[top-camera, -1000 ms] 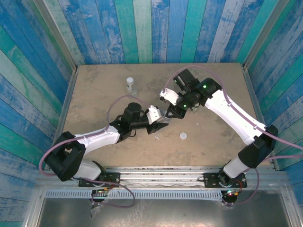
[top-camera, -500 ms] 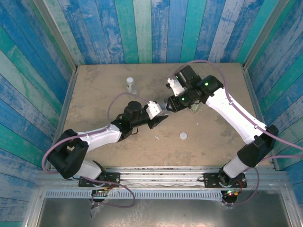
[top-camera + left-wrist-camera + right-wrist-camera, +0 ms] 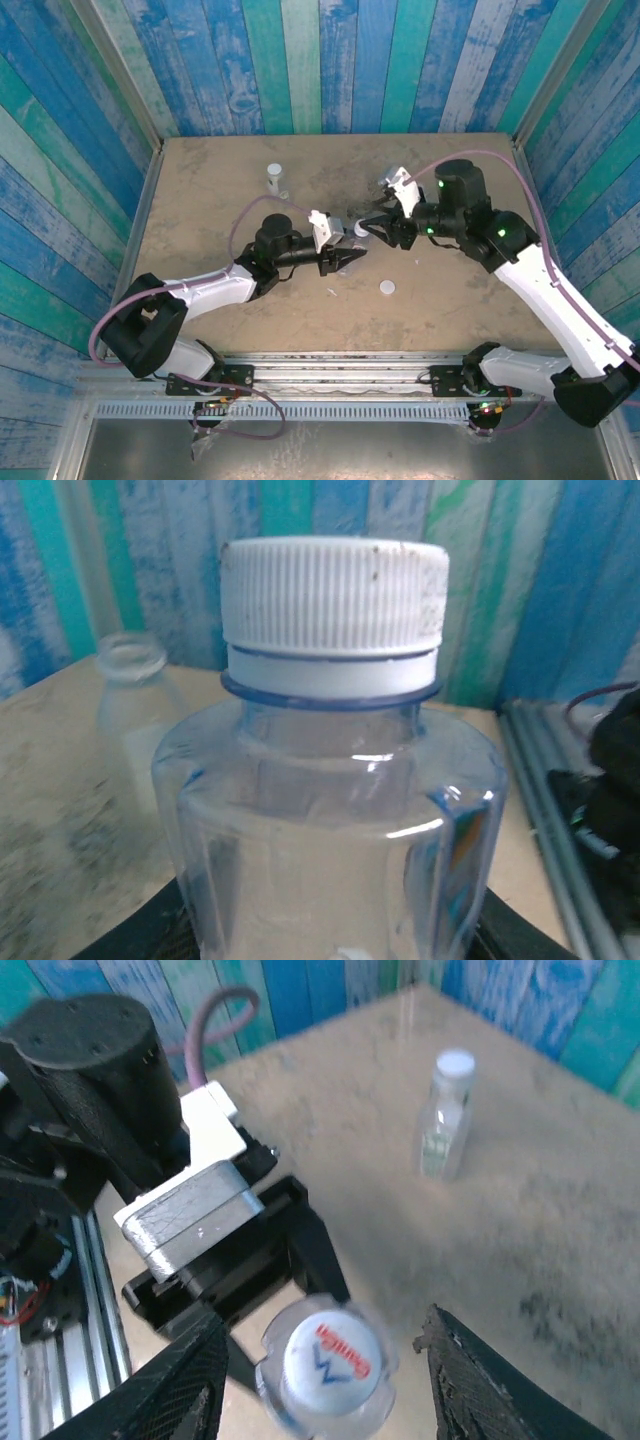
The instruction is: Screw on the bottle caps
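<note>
Two grippers meet above the middle of the table (image 3: 200, 210). The left gripper (image 3: 350, 252) is clenched on the body of a clear bottle (image 3: 330, 830), holding it off the surface. In the left wrist view its dark fingers show at the bottom corners, against the bottle's sides. A ribbed white cap (image 3: 333, 592) sits level on the bottle's neck, its lower rim down against a blue ring.

The right gripper (image 3: 378, 229) faces that cap from the other side. Its fingers (image 3: 190, 1390) are released and spread. In the right wrist view they stand one on each side of the cap's printed top, with a gap on both sides and no contact.

A second bottle (image 3: 275, 180), small and already capped in white, stands upright near the far edge of the table, left of centre and well apart from both arms. A loose cap (image 3: 387, 287) lies flat on the table nearer the near edge, a little right of centre, under neither gripper. Behind the held bottle, the left wrist view shows an open-necked bottle (image 3: 132, 715) standing on the table, blurred.
</note>
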